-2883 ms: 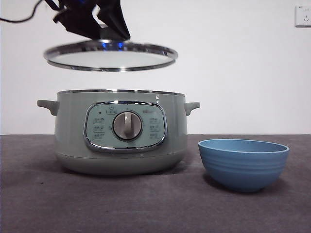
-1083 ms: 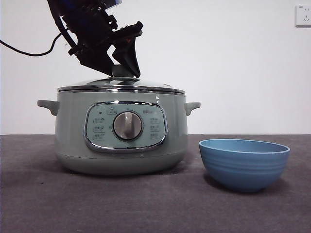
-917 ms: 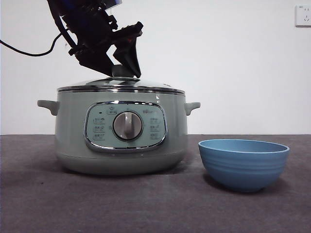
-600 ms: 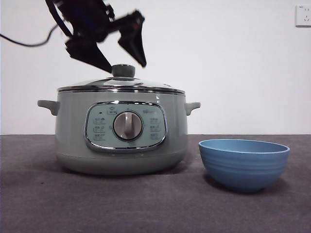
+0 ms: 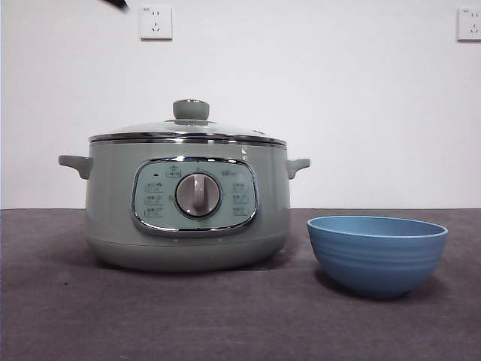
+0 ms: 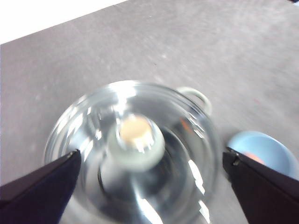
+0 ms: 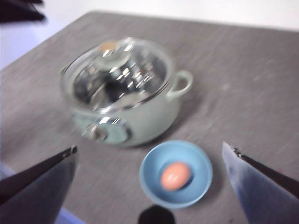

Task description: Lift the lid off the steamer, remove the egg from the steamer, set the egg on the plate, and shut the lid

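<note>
The glass lid (image 5: 188,128) with its pale green knob sits shut on the sage-green steamer (image 5: 188,203). It also shows in the left wrist view (image 6: 135,140) and the right wrist view (image 7: 117,70). The blue plate (image 5: 377,252) stands right of the steamer. An orange-brown egg (image 7: 175,176) lies in the plate (image 7: 154,184). My left gripper (image 6: 149,170) is open and empty, high above the lid's knob; only a black tip (image 5: 116,4) shows in the front view. My right gripper (image 7: 149,161) is open and empty, high above the plate.
A dark grey table (image 5: 240,323) carries everything. White wall sockets (image 5: 155,21) hang on the back wall. The steamer's side handle (image 5: 297,165) sticks out toward the plate.
The left gripper lowered the lid onto the steamer, opened off the knob, and rose up and left nearly out of the front view.
</note>
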